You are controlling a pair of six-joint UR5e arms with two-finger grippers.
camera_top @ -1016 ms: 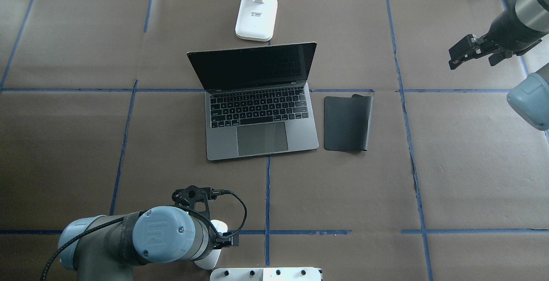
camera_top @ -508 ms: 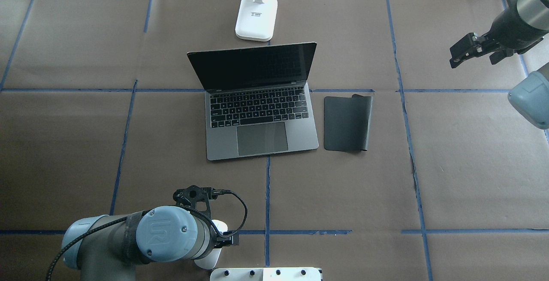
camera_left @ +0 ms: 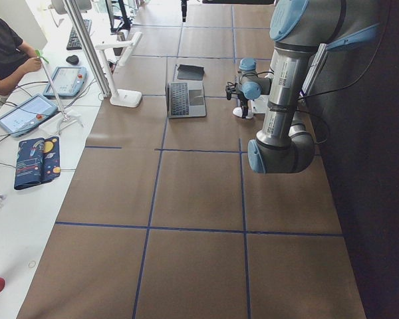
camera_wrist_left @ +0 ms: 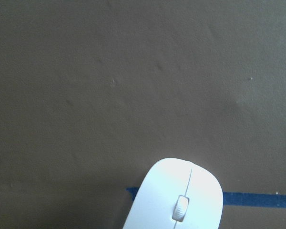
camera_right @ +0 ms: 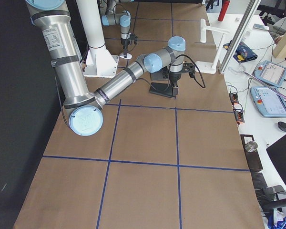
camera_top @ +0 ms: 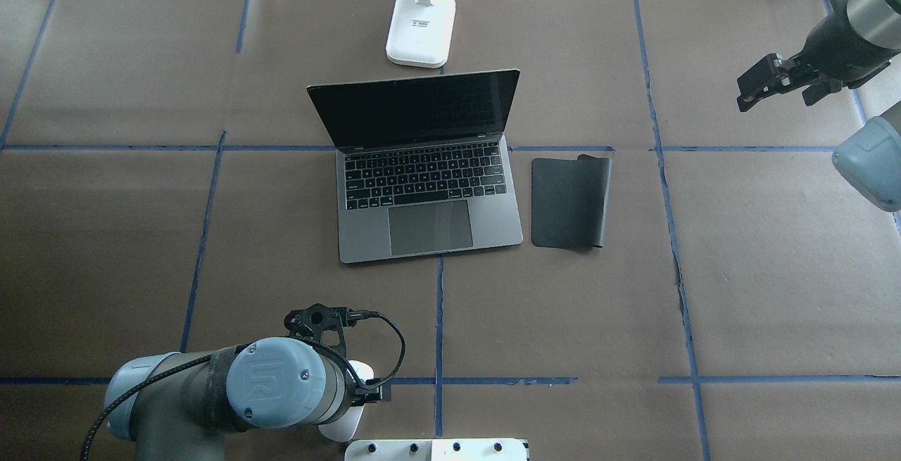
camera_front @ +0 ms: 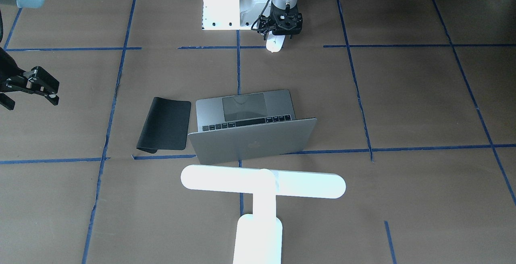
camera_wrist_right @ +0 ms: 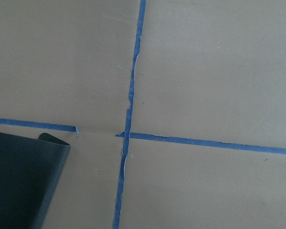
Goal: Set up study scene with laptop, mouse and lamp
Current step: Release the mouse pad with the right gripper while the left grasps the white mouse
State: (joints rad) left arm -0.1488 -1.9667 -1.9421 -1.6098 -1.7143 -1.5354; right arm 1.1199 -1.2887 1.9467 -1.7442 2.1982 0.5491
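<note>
Mouse (camera_top: 343, 427) sits at the near table edge beside the white pedestal (camera_top: 436, 449), directly under the left gripper (camera_front: 281, 33). Its long axis runs near-to-far. The wrist hides that gripper's tips, so can't tell if it grips. Left arm is clearly nearer. Farther out, black mat (camera_top: 569, 202) lies just right of the open laptop (camera_top: 429, 215), lamp (camera_top: 420, 28) behind. Right gripper (camera_top: 757, 91) hangs far right, jaws apart, empty.

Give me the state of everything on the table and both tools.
laptop: open, screen dark.
lamp: upright behind laptop.
mat: flat, one corner curled.
mouse: lying flat, off mat.
left tool: directly over mouse, grip unclear.
right tool: open, empty.
</note>
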